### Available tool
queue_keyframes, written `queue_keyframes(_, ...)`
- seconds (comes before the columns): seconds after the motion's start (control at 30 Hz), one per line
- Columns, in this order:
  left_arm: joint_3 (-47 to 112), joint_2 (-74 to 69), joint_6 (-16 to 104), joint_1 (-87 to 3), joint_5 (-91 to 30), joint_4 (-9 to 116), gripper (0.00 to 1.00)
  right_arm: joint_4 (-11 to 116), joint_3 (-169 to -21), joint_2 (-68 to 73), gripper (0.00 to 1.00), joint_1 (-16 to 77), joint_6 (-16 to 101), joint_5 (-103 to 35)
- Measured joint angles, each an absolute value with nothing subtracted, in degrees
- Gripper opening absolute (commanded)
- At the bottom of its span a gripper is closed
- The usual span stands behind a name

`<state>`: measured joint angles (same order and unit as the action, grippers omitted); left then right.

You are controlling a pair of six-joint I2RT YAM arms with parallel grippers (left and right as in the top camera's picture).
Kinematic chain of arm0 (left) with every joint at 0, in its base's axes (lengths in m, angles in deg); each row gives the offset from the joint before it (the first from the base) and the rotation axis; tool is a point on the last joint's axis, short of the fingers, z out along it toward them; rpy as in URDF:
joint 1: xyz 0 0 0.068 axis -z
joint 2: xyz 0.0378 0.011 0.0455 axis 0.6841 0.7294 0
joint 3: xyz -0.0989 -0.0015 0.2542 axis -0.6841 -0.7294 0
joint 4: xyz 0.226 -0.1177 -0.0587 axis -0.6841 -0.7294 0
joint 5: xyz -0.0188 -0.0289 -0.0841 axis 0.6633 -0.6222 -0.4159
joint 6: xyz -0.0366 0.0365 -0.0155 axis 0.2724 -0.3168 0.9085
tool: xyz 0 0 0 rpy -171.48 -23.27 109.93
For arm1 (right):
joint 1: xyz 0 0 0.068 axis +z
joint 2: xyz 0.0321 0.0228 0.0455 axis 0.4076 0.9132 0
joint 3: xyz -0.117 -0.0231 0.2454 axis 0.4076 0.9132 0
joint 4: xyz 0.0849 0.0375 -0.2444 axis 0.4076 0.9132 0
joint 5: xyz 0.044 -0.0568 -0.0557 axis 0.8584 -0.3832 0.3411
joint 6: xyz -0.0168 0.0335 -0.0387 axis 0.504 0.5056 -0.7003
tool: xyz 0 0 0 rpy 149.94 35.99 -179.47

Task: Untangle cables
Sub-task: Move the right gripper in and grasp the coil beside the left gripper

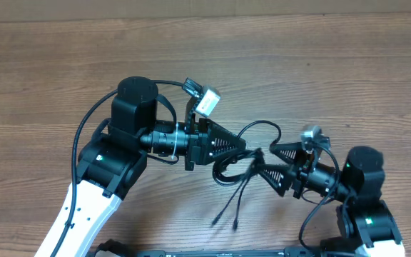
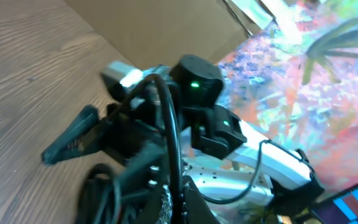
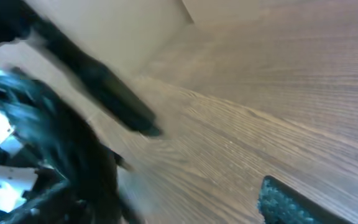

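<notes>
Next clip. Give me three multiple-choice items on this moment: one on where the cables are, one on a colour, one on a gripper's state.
1. Where is the tangle of thin black cables?
A. between the tips of the two grippers
B. at the table's far left edge
C. on top of the right arm's base

2. What colour is the wood-grain table?
A. white
B. brown
C. green

3. How do the jaws of the right gripper stand?
A. shut on a plug
B. shut on nothing
C. spread apart

Key:
1 A: the overhead view shows the tangle between the left gripper and the right one.
2 B: brown boards show in every view.
3 C: its two fingers stand wide apart in the overhead and right wrist views.
</notes>
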<state>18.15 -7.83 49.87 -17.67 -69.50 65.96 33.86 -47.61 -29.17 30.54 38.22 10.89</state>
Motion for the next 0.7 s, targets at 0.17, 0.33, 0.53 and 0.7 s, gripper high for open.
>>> queue_keyframes(0.17, 18.15, -7.83, 49.87, -17.67, -69.85, 66.2, 0.04, 31.39, -47.61, -24.17, 0.59, 30.54, 38.99, 15.58)
queue_keyframes(0.33, 18.15, -7.83, 49.87, -17.67, -69.63, 66.2, 0.04, 24.2, -47.61, -20.56, 0.73, 30.54, 39.16, 24.2)
queue_keyframes(0.53, 18.15, -7.83, 49.93, -17.67, -69.63, 66.2, 0.04, 19.67, -47.61, -17.83, 0.54, 30.54, 38.77, 28.72)
queue_keyframes(0.7, 18.15, -7.83, 49.97, -17.67, -68.67, 65.89, 0.04, 18.69, -47.65, -15.25, 0.08, 30.54, 38.97, 31.26)
